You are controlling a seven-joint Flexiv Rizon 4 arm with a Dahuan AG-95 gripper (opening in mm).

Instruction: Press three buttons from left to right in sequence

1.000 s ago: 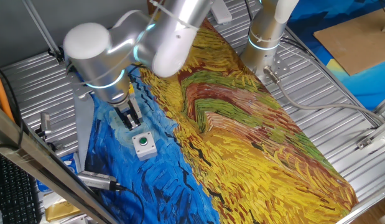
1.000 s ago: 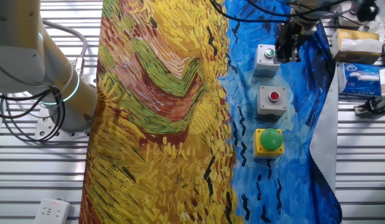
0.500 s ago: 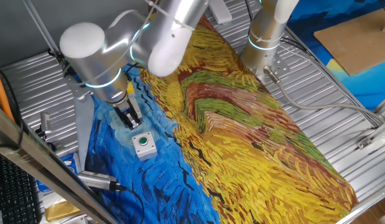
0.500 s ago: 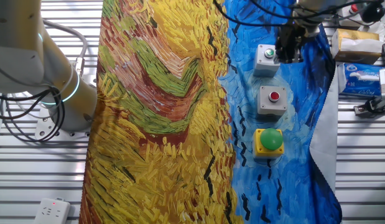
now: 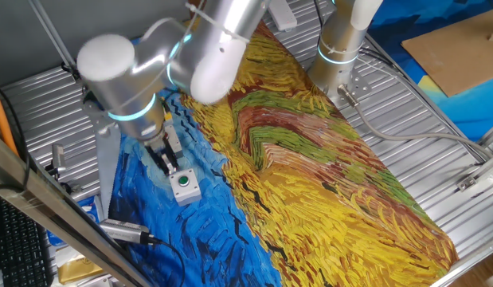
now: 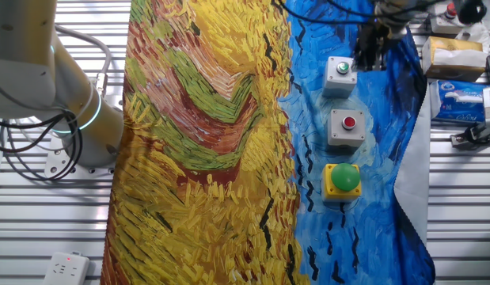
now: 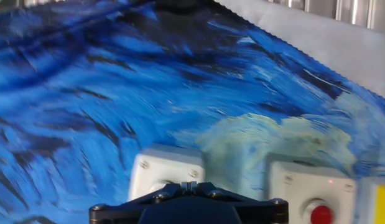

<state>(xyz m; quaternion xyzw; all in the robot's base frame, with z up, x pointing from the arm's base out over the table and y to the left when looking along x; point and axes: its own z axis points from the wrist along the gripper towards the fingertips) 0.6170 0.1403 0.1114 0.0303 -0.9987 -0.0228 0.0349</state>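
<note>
Three button boxes sit in a row on the blue part of a painted cloth (image 6: 205,158) spread over the desk (image 6: 458,206), lined up so the arm can travel along them in one straight pass. From the other fixed view the row runs from the yellow box with the big green cap (image 6: 343,180), past the grey-white box with the red button (image 6: 347,127), to the grey-white box with the small green button (image 6: 339,74).

The pincer (image 6: 368,57) hangs just beside that last box, at its far edge, pointing down at the cloth. My guess is the small green button is the one now in hand, so the sequence looks near its end. In the hand view its fingertips (image 7: 189,185) meet with no gap between them, pressed together on nothing, which suits poking a small cap.

I can read no label or brand on any box.
</note>
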